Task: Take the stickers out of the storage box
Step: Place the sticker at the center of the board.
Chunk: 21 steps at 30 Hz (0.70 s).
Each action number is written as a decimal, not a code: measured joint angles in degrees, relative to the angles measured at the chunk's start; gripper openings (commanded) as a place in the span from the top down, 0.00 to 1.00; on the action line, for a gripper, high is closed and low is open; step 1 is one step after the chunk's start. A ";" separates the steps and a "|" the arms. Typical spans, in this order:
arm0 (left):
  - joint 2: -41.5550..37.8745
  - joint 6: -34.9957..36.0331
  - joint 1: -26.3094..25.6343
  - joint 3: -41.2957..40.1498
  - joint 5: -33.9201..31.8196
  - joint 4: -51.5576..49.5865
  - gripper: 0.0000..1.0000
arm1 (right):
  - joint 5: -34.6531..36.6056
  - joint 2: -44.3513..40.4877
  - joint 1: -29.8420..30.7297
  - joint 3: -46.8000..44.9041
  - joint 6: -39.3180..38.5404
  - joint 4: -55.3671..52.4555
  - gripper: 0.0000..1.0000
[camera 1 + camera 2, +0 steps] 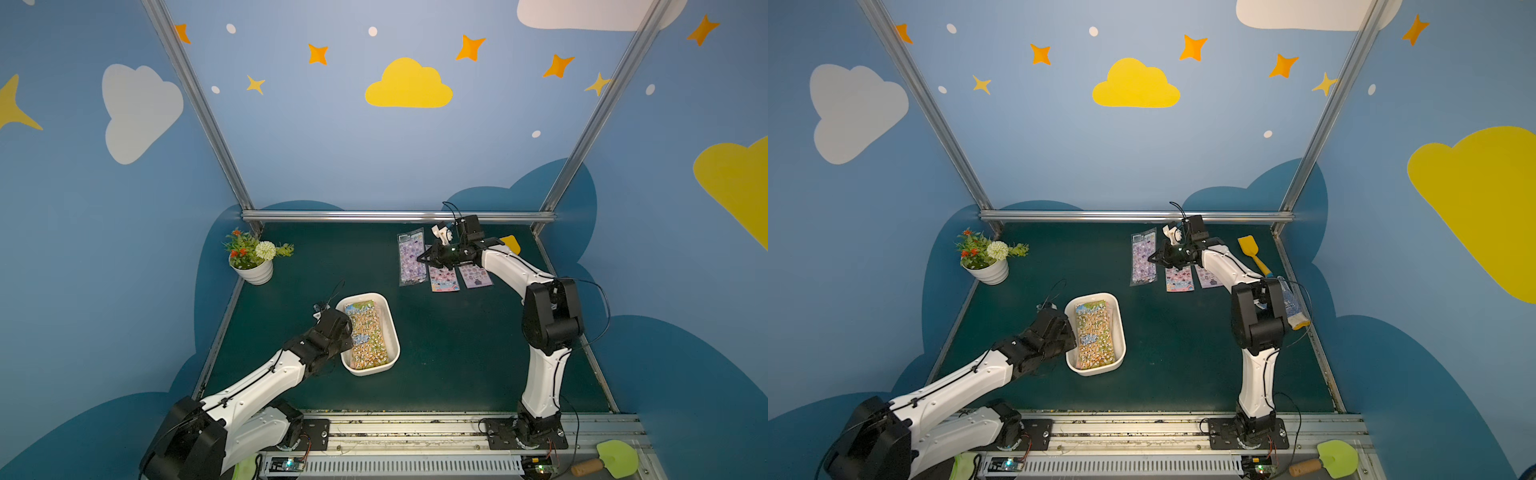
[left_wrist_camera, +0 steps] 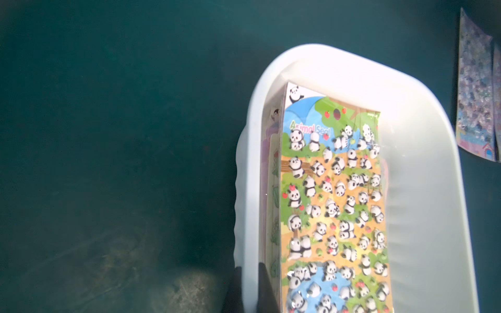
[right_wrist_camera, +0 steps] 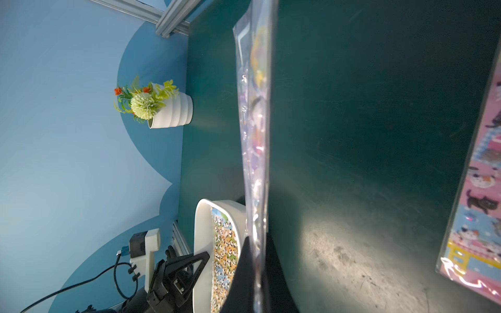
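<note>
Stickers (image 1: 368, 334) are lying stacked in the box (image 1: 391, 332), a panda sheet (image 2: 333, 203) topmost. Our left tool (image 2: 250, 273) is clamping the box's left wall. Beyond the box, our right tool (image 3: 256, 244) is pinching a purple sheet (image 1: 411, 257), and we are seeing a pink sheet (image 1: 444, 279) and a lilac sheet (image 1: 476, 276) lying beside it on the bench (image 1: 457, 353).

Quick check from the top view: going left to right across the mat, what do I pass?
flower pot → storage box → purple sticker sheet → pink sticker sheet → lilac sticker sheet → yellow spatula
</note>
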 measured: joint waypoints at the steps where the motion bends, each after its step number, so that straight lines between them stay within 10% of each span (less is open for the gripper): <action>1: 0.00 0.02 -0.09 -0.13 -0.42 -0.28 0.96 | -0.09 1.27 -0.24 0.79 -0.09 -0.33 0.99; 12: 0.31 0.09 -0.22 -0.72 -1.60 -0.20 0.94 | -1.46 12.98 -2.03 10.10 -1.49 -2.32 0.98; 21: 1.73 0.74 -0.22 -0.72 -1.79 1.07 0.72 | -1.44 19.65 -2.32 14.43 -2.47 -4.90 0.97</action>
